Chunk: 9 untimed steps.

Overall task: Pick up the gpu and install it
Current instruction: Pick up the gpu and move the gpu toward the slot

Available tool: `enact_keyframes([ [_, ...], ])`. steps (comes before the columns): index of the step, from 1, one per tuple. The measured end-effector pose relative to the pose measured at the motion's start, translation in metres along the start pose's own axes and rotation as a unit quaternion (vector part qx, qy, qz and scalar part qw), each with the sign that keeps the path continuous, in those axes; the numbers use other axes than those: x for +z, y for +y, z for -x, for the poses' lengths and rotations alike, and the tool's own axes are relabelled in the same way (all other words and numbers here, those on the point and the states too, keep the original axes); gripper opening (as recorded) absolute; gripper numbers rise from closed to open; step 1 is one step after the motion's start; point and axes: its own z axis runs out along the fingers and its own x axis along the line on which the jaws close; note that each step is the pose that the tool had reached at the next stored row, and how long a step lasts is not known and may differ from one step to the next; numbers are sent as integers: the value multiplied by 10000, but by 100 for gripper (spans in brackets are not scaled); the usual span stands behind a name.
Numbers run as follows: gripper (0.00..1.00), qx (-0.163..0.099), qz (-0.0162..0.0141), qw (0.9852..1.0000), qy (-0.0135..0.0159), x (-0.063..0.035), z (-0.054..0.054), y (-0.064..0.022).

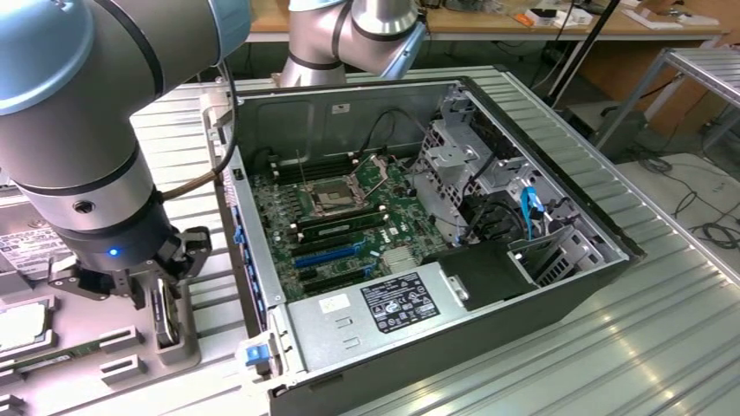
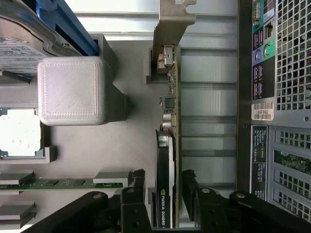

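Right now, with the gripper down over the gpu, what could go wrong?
1. The gripper straddles the gpu at one end, far from its metal bracket; a lift could tilt the card.
2. The computer case stands close beside the card; sideways drift could strike it.
3. The gray block crowds the other side.

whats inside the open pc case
A motherboard with memory sticks, a power supply, a drive cage and a blue cable. The power supply covers whatever lies beneath it.
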Motion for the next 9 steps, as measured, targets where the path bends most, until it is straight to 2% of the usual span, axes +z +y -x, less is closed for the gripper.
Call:
enact_keyframes([
  [1,36,0,0,10000,0,0,0,0],
  [9,36,0,0,10000,0,0,15,0],
])
